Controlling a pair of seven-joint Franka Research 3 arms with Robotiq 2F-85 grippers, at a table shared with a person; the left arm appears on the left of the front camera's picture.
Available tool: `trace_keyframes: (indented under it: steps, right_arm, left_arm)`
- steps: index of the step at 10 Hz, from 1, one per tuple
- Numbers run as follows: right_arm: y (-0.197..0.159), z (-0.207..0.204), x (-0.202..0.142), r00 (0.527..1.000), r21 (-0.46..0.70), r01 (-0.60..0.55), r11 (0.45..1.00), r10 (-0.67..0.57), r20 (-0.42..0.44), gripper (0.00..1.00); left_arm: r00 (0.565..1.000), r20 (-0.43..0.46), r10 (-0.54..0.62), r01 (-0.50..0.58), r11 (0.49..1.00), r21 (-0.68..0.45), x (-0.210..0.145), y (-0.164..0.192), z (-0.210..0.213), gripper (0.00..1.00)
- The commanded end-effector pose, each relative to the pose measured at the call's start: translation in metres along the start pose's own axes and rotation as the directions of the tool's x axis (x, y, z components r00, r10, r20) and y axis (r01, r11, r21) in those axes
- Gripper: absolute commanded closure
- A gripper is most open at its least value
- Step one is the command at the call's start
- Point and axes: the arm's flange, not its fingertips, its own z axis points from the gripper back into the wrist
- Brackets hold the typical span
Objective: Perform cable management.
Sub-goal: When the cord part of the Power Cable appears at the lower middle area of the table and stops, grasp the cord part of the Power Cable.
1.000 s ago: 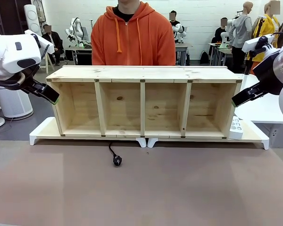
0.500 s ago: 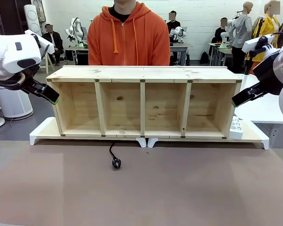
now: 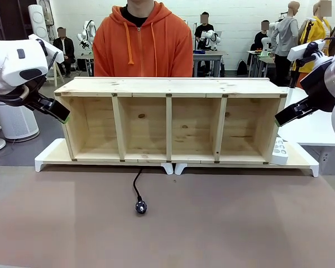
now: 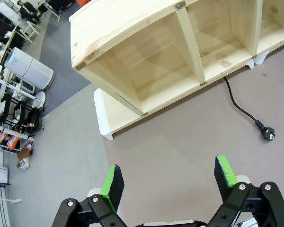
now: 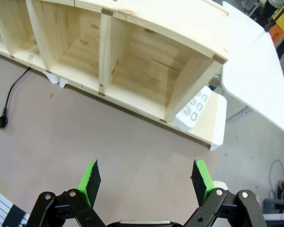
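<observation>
Hovering with jaws wide and empty, the left gripper (image 4: pixel 168 176) and right gripper (image 5: pixel 146 177) seem at the start, so next one must descend to the cable (image 3: pixel 136 190) lying before the shelf (image 3: pixel 167 86).

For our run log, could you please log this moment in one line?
cable: plug on table; left gripper: open; right gripper: open

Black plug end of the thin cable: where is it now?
Front view: the round black plug lies on the brown tabletop, slightly left of centre, before the pale wooden shelf, its thin black cord running back under it.
</observation>
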Motion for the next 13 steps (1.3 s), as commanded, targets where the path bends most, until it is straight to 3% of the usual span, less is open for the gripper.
trace_keyframes:
  steps: [1, 7, 13]
  right_arm:
    - [0.000, -0.002, 0.000, 1.000, -0.001, -0.006, 1.000, 0.006, -0.002, 0.00]
    - [0.005, 0.005, 0.008, 1.000, 0.030, -0.023, 0.999, 0.023, -0.020, 0.00]
    - [0.095, -0.014, 0.093, 0.972, 0.184, -0.185, 0.965, 0.207, -0.112, 0.00]
  left_arm:
    - [1.000, 0.009, -0.003, 0.003, 1.000, 0.001, 0.002, -0.001, -0.003, 0.00]
    - [1.000, 0.009, -0.003, 0.003, 1.000, 0.001, 0.002, -0.001, -0.003, 0.00]
    - [1.000, 0.009, -0.003, 0.003, 1.000, 0.001, 0.002, -0.001, -0.003, 0.00]
